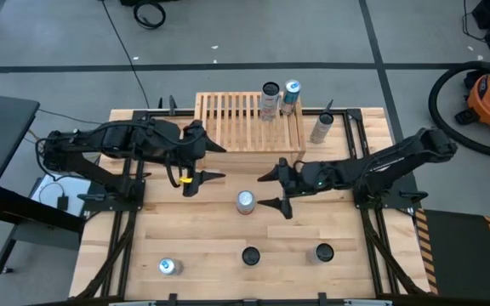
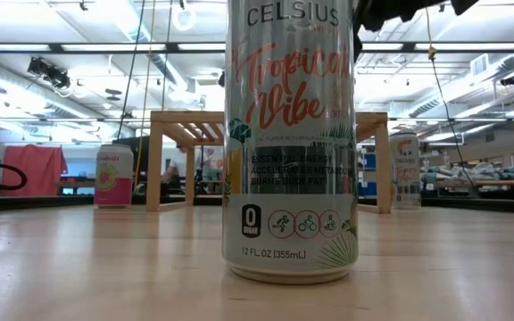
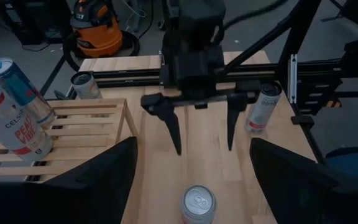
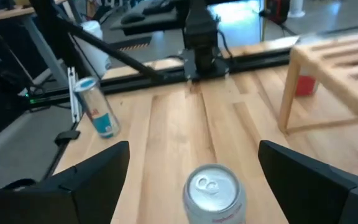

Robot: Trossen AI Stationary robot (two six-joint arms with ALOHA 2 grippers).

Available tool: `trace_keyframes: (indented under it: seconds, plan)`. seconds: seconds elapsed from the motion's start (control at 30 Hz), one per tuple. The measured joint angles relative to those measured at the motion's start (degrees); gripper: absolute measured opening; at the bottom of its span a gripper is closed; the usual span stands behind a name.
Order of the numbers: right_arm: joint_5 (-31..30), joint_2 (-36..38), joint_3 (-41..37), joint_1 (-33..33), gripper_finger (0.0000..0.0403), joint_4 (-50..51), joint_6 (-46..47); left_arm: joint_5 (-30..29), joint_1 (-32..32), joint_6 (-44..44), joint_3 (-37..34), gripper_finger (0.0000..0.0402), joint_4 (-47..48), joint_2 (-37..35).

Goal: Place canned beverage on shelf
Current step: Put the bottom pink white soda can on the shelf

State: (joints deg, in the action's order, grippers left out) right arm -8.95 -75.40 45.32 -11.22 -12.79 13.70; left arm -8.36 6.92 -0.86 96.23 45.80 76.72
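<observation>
A silver-topped can (image 1: pixel 245 201) stands upright on its base at the middle of the table, also seen in my right wrist view (image 4: pixel 213 193) and my left wrist view (image 3: pixel 197 204). My right gripper (image 1: pixel 269 191) is open just to the can's right, fingertips well above its top without touching it. My left gripper (image 1: pixel 211 163) hovers open to the can's far left, beside the shelf. The light wooden slatted shelf (image 1: pixel 236 127) stands at the table's far edge, with two cans (image 1: pixel 270 100) (image 1: pixel 291 95) upright on its right end.
Another can (image 1: pixel 321 127) stands on the table right of the shelf. Three more cans (image 1: pixel 169 267) (image 1: pixel 251 255) (image 1: pixel 323 252) stand along the near edge; one (image 2: pixel 293 143) fills the low view. Bare wood (image 1: pixel 185 229) lies between them and the middle can.
</observation>
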Motion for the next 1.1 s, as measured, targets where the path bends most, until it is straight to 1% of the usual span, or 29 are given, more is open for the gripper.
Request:
trace_keyframes:
  seconds: [0.13, 0.27, 0.4, 0.5, 0.63, 0.7, 0.8, 0.93, 1.1]
  plan:
    - [-0.02, -1.97, 0.00, 0.46, 0.0372, -0.46, -0.81, -0.03, 0.00, -0.33, 0.00, 0.0314, -0.02, 0.00]
    - [-0.63, -4.31, 0.00, 0.73, 0.0369, -0.51, -6.97, -0.02, 0.00, -0.82, 0.00, 0.0314, -0.05, -0.01]
    - [-0.39, -6.51, 0.00, 0.82, 0.0369, -0.85, -8.87, -0.04, 0.00, -1.12, 0.00, 0.0314, -0.09, -0.01]
    - [-0.35, -9.01, 0.00, 0.91, 0.0369, -5.76, -10.14, -0.03, 0.00, -1.05, 0.00, 0.0314, -0.11, 0.00]
    - [-0.35, -9.93, 0.00, 0.93, 0.0369, -9.09, -13.36, -0.02, 0.00, -1.07, 0.00, 0.0314, -0.07, 0.01]
    - [-0.34, -9.76, 0.00, 0.98, 0.0370, -9.89, -13.62, -0.02, 0.00, -1.05, 0.00, 0.0314, -0.07, 0.01]
    - [0.34, -9.62, 0.00, 0.95, 0.0370, -11.07, -11.36, -0.02, 0.00, -1.01, 0.00, 0.0314, -0.04, -0.01]
    - [3.07, -10.10, 0.02, 0.95, 0.0370, -12.19, -10.85, -0.02, 0.00, -0.94, 0.00, 0.0314, -0.07, 0.00]
    - [2.00, -11.53, 0.07, 0.87, 0.0370, -12.82, -10.80, -0.02, 0.00, -1.05, 0.00, 0.0314, 0.18, 0.00]
